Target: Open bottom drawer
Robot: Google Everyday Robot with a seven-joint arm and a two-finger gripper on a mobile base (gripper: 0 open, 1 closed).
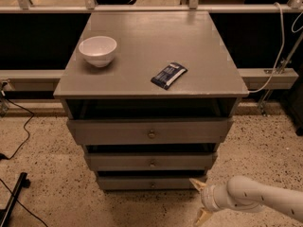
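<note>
The bottom drawer (142, 182) is the narrowest grey front at the foot of the grey cabinet, with a tiny round knob (152, 185) at its centre. It stands shut or nearly so. My gripper (200, 200) is low at the right, near the floor, just right of the drawer's right end and apart from the knob. Its two cream fingers are spread open, one tip up near the drawer corner (196, 184), the other down by the frame's bottom edge. It holds nothing.
The top drawer (150, 131) and middle drawer (151, 161) sit above, each pulled out slightly. A white bowl (97, 50) and a dark blue packet (169, 74) lie on the cabinet top. Black cables (14, 141) run over the speckled floor at left.
</note>
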